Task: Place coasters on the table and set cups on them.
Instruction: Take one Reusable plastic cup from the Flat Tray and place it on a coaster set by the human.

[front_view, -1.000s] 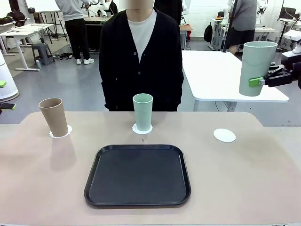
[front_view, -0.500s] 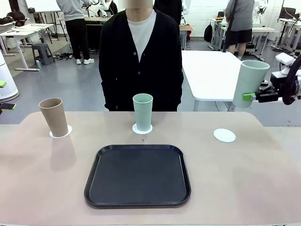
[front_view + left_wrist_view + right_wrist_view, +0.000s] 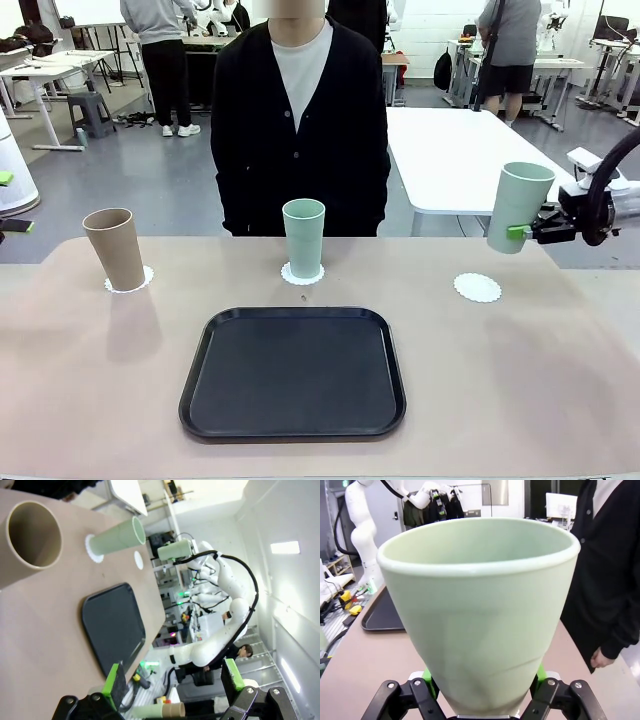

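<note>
- right gripper (image 3: pixel 519 231) clamps a mint cup (image 3: pixel 518 207) near its base, holding it in the air, slightly tilted, above the table's (image 3: pixel 520 380) far right edge.
- a bare coaster (image 3: pixel 477 287) lies on the table below and a little left of that cup.
- the tan cup (image 3: pixel 115 248) stands on a coaster (image 3: pixel 130 281) at far left; the second mint cup (image 3: pixel 303 237) stands on the middle coaster (image 3: pixel 302 274).
- the black tray (image 3: pixel 293 372) lies nearer, empty.
- left gripper (image 3: pixel 172 680) hangs off to the side with jaws wide, holding nothing.
- a person (image 3: pixel 300 120) stands behind the table.
</note>
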Controlling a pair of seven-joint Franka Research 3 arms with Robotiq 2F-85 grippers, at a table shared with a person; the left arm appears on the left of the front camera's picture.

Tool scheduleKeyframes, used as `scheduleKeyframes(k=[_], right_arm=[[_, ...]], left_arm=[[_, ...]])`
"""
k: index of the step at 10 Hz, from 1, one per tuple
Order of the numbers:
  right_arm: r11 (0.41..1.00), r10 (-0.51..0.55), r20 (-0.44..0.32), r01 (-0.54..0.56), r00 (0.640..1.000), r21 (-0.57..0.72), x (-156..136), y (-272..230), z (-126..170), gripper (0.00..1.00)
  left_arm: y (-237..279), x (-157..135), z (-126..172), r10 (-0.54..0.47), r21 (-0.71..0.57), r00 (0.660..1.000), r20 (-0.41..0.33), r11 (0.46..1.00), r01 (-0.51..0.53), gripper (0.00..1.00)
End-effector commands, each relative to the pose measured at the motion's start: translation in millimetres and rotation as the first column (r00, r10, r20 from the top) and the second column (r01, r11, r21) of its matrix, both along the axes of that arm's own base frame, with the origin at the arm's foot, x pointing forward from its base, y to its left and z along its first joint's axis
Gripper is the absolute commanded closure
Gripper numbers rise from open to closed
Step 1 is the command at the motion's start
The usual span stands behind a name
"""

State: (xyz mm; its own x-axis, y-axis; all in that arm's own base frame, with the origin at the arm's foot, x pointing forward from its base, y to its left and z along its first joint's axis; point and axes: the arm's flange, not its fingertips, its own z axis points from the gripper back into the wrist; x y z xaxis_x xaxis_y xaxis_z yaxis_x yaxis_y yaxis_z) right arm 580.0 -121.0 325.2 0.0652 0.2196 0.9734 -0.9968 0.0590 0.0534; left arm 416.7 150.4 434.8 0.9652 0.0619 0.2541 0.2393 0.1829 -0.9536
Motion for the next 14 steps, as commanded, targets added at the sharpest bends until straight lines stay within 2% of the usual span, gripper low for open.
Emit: scheduleKeyframes(k=[1,8,14], right_arm=[[1.0,0.025,0.016,-0.025,1.0,-0.017,6,4,-15,0.19],[0.997,0.047,-0.04,-0.049,0.998,-0.053,0,25,-66,0.19],[0.998,0.044,-0.064,-0.046,0.997,-0.037,1,25,-69,0.19]], left_arm=[[1,-1,1,0.003,-0.002,1.0,0.005,1.0,-0.003,0.0],[1,-1,1,0.003,-0.002,1.0,0.005,1.0,-0.003,0.0],[1,-1,1,0.003,-0.002,1.0,0.005,1.0,-0.003,0.0]])
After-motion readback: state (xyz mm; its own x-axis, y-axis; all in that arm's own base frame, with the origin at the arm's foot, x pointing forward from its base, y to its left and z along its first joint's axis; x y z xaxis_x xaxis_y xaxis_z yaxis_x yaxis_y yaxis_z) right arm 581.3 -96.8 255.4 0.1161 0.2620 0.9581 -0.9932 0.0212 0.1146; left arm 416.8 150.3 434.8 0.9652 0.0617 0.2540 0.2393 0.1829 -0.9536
